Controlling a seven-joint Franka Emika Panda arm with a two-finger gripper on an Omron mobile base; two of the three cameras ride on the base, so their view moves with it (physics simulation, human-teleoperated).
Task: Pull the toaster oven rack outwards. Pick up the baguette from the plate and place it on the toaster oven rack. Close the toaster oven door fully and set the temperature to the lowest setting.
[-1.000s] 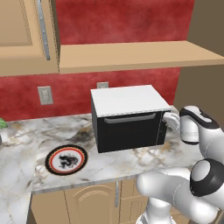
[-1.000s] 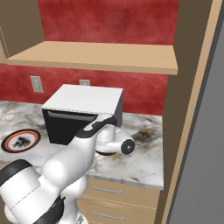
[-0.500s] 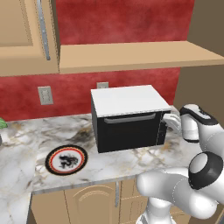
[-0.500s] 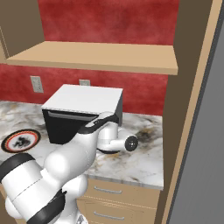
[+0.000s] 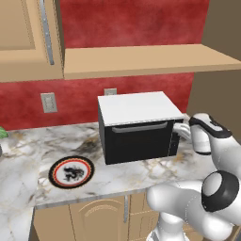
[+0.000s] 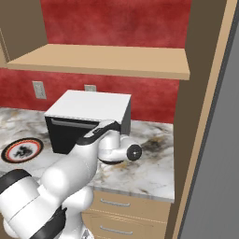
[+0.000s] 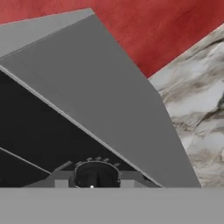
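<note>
- Toaster oven (image 5: pixel 139 126) sits mid-desk (image 5: pixel 28 162), door (image 5: pixel 139 142) shut, empty plate (image 5: pixel 71 172) at its 8 o'clock.
- End effector, at its 3 o'clock by the control strip, has edged closer since a second ago; a knob (image 7: pixel 96 174) shows at the bottom of the hand view.
- Finger state: cannot tell.
- Likely on the temperature step.

Even, bright rendered light fills both base views, with no glare and only soft shading under the shelf (image 5: pixel 141 63) in the upper half. A faint dark patch of marble veining sits on the tabletop (image 5: pixel 33 155) beside the toaster oven (image 5: pixel 139 127). The hand view is coarser, with softly blurred edges.
</note>
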